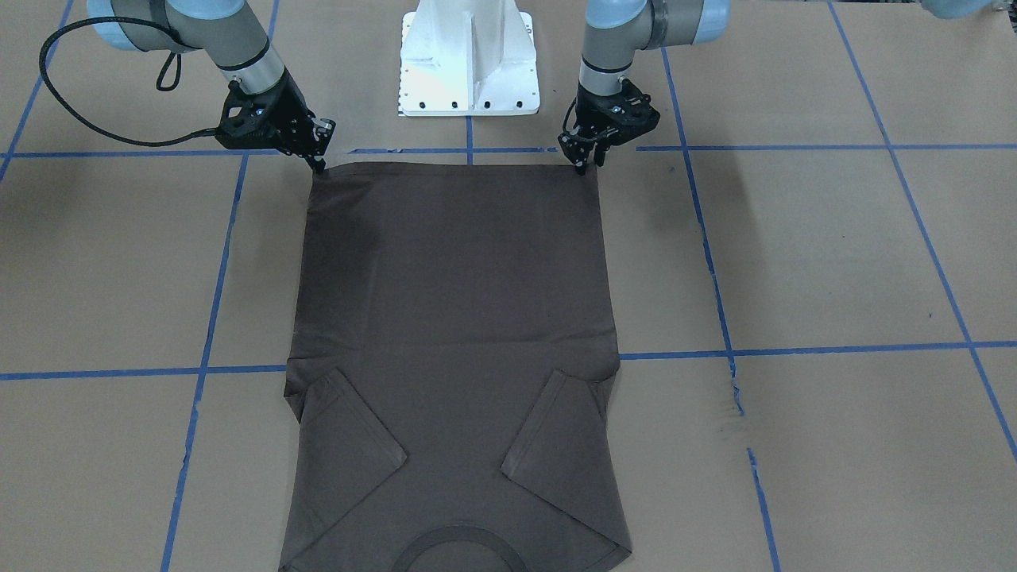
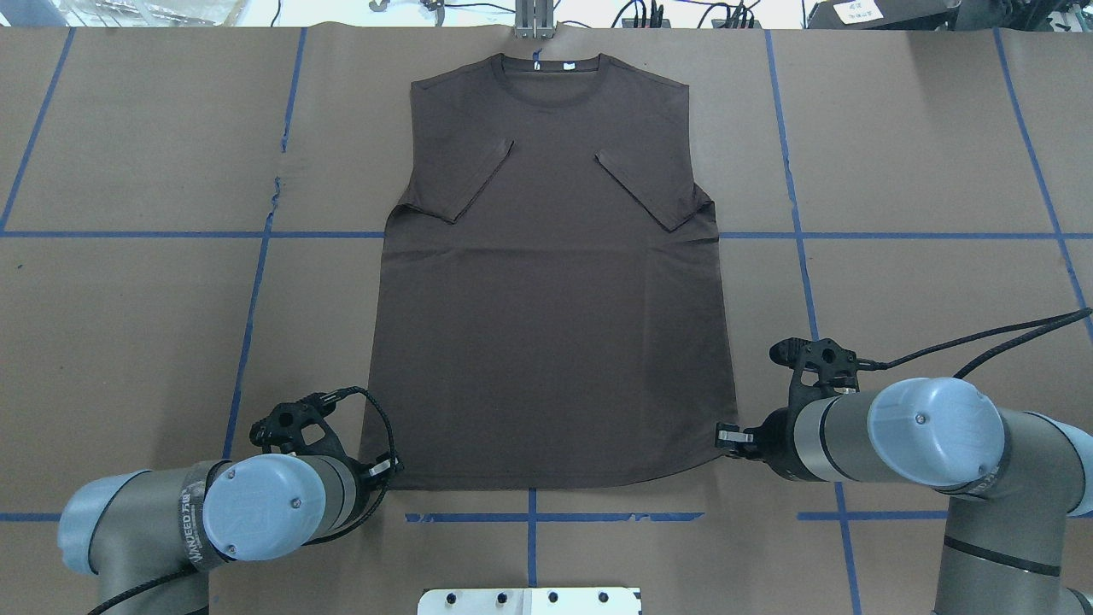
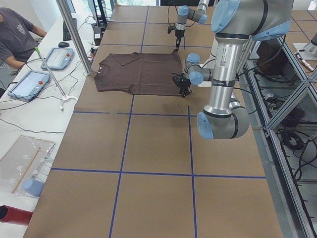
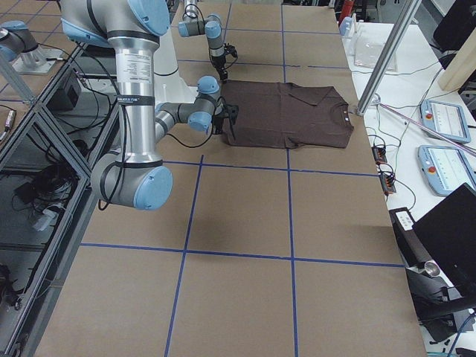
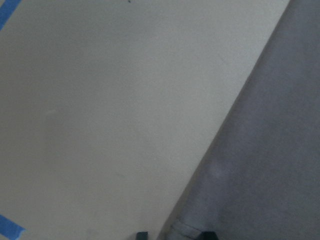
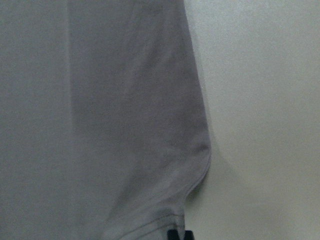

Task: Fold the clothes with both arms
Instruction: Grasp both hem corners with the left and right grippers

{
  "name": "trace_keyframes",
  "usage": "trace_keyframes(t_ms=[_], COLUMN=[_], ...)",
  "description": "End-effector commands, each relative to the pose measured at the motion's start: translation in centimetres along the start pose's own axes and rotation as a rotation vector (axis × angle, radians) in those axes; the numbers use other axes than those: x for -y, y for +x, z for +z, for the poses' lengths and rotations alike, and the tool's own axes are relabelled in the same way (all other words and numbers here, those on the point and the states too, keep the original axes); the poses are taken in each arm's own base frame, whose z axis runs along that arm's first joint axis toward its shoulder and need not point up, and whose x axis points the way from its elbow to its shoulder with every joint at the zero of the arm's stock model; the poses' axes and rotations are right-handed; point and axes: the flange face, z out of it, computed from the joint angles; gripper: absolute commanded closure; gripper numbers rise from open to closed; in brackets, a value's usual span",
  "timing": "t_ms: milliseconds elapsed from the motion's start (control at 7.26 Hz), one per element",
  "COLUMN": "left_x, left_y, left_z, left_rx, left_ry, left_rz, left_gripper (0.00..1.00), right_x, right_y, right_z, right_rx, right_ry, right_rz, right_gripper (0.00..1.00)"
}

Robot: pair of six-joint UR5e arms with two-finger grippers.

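The dark brown T-shirt (image 2: 546,299) lies flat on the table, collar at the far end. Both short sleeves are folded inward over the chest. My left gripper (image 2: 388,468) is at the near-left hem corner. In the left wrist view its fingertips (image 5: 142,235) stand apart with the hem corner between them, so it is open. My right gripper (image 2: 724,437) is at the near-right hem corner. In the right wrist view its tips (image 6: 172,234) are pinched together on the hem of the T-shirt (image 6: 100,125). In the front-facing view the left gripper (image 1: 589,165) and right gripper (image 1: 319,165) touch the shirt's top corners.
The brown table (image 2: 128,342) carries a grid of blue tape lines (image 2: 248,342). The white pedestal base (image 1: 469,63) stands just behind the hem. At the collar end a metal pole (image 3: 74,34) rises, and a person (image 3: 15,34) sits by a side table with tablets.
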Motion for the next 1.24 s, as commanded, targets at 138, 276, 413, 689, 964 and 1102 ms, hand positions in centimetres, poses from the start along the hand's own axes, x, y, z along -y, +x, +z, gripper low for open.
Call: trace_keyframes(t_ms=[138,276,413,689,964,1102], left_x=[-0.2,-0.3,-0.2,0.0,-5.3,-7.7], left_y=[0.6,0.9,1.1,0.2,-2.4,-3.2], left_z=[-0.5,-1.0,-2.2,-7.3,-11.8,-13.2], left_rx=[-0.009,-0.018,-0.04,-0.072,0.012,0.011], left_ry=[-0.004,-0.01,-0.016,-0.032,-0.097,-0.145], left_rz=[0.001,0.001,0.001,0.005,0.082,0.118], left_gripper=[1.0,1.0,1.0,1.0,1.0,1.0], right_x=[0.1,0.1,0.0,-0.6,-2.4,-3.7], right_y=[0.0,0.0,-0.1,-0.1,1.3,2.4], right_z=[0.0,0.0,-0.2,-2.0,-5.8,-8.5], right_rx=[-0.001,-0.001,0.004,0.03,0.053,0.06], right_ry=[0.002,0.0,-0.014,-0.082,-0.176,-0.256], right_rz=[0.001,0.001,0.001,0.002,-0.004,-0.008], right_gripper=[1.0,1.0,1.0,1.0,1.0,1.0])
